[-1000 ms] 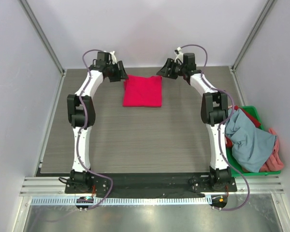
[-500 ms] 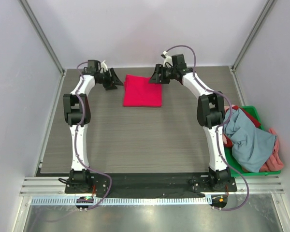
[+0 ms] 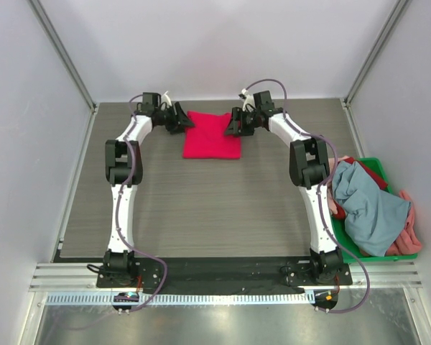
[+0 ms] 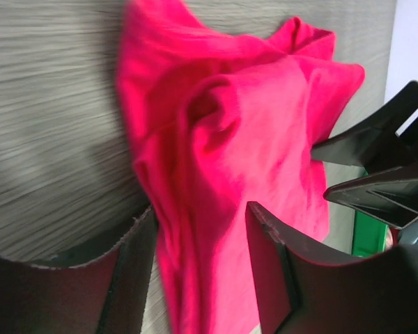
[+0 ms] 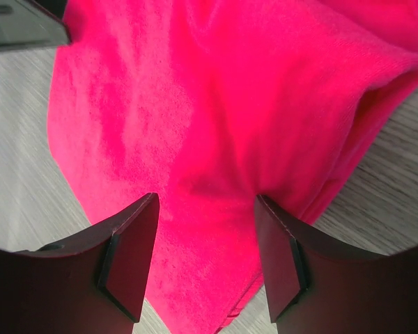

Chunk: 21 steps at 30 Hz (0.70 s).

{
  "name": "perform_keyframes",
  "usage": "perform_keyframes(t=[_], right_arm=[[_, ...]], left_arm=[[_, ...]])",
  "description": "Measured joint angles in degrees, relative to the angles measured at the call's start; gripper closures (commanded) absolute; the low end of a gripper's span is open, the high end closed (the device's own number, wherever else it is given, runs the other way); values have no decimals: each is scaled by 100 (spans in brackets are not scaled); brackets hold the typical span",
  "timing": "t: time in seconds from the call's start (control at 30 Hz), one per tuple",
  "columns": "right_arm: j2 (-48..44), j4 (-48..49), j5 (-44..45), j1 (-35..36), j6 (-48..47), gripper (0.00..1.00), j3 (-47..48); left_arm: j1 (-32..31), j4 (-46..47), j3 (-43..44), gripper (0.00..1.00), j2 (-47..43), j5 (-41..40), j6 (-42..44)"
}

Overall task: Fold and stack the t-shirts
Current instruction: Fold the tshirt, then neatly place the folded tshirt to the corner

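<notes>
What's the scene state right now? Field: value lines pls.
red t-shirt: folded flat, far centre of table
left gripper: jaws open, cloth between them, at shirt's far-left corner
right gripper: jaws open, cloth between them, at shirt's right edge
unfolded shirts: heaped in green crate, beside right arm
stack: one folded shirt only

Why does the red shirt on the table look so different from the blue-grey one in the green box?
The crimson shirt lies folded flat and square; the grey-blue shirt is a crumpled heap. The crimson shirt sits alone on the table; the grey-blue shirt lies on other clothes in the green crate. The left gripper and right gripper, both open, flank the crimson shirt; neither is near the grey-blue shirt. Both are plain soft cloth.
</notes>
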Motion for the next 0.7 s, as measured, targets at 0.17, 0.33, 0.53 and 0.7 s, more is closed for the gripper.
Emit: perform_keyframes(t=[0.17,0.33,0.53,0.7], right_arm=[[13,-24,44,2,-26,37,52],[17,-68,81,-13,-120,37,96],[-181,-258,63,-90,-304,37,42],[-857,-531,59,-249,-658,38,-262]], left_arm=[[-223,195,11,68,109,35,-170],[-271,181,11,90,144,-109,-208],[-140,4,11,100,114,-105,9],[337,-658,11,100,-81,-195,678]])
